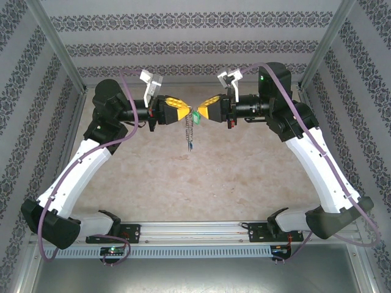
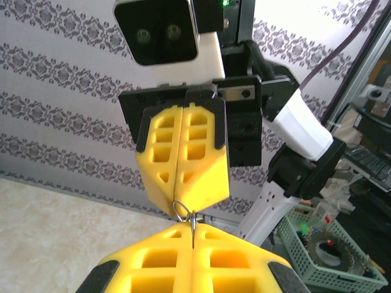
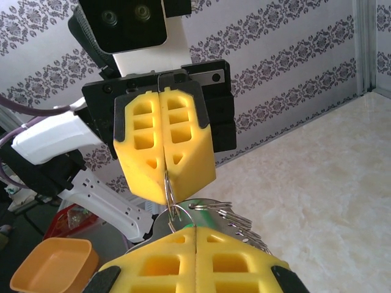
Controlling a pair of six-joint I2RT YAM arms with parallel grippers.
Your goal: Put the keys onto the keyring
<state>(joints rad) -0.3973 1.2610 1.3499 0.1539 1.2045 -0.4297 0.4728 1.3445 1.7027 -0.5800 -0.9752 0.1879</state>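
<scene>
Overhead, left jaws, shut on the keyring (image 1: 190,133), meet right jaws, shut on the green-tagged key (image 1: 197,114), tip to tip above the bench (image 1: 201,177). Left wrist: a wire loop (image 2: 182,211) bridges them. Right wrist: the ring's metal pieces (image 3: 235,218) hang free, apparently for threading.

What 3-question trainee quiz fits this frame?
1. True or false: the left gripper and right gripper rest on the table.
2. The small tag at the bottom end of the hanging keyring is: A red, B blue, C yellow.
3. Fill in: both grippers' jaws are ___.
Key: 1 false, they meet tip to tip in the air; 2 B; 3 shut.
</scene>
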